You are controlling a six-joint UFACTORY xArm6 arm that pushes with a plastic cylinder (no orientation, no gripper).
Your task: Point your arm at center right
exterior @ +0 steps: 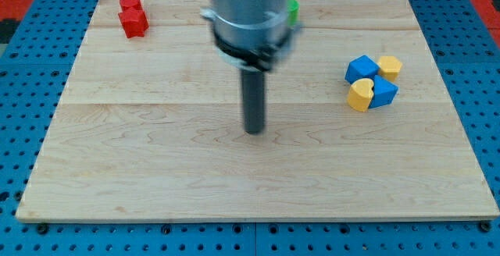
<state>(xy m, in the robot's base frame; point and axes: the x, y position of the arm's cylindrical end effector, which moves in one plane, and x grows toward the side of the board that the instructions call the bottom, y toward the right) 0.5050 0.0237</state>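
- There is no hand on this arm, so nothing to call spread, pressed together or pinching; it ends in a dark rod, and my tip rests on the tabletop close to its middle, touching no block.
- The nearest blocks lie toward 2 to 3 o'clock from my tip, well apart from it: a blue block and a second blue block, with a yellow block of rounded, heart-like shape and a smaller yellow block, all four packed together and touching.
- That cluster sits at the centre right of the tabletop, which is the spot the task names.
- At about 10 o'clock, far off near the top left corner, stand two red blocks, one just behind the other.
- At about 1 o'clock a green block shows only as a sliver beside the arm's grey housing; its shape cannot be told.
- Judged from this, the step in hand is the start of the move: my tip is at the middle, not yet at the centre right.
- The next move calls for a slide straight toward 3 o'clock, stopping short of the blue and yellow cluster so nothing is shoved.
- No brand, label or writing can be read anywhere.
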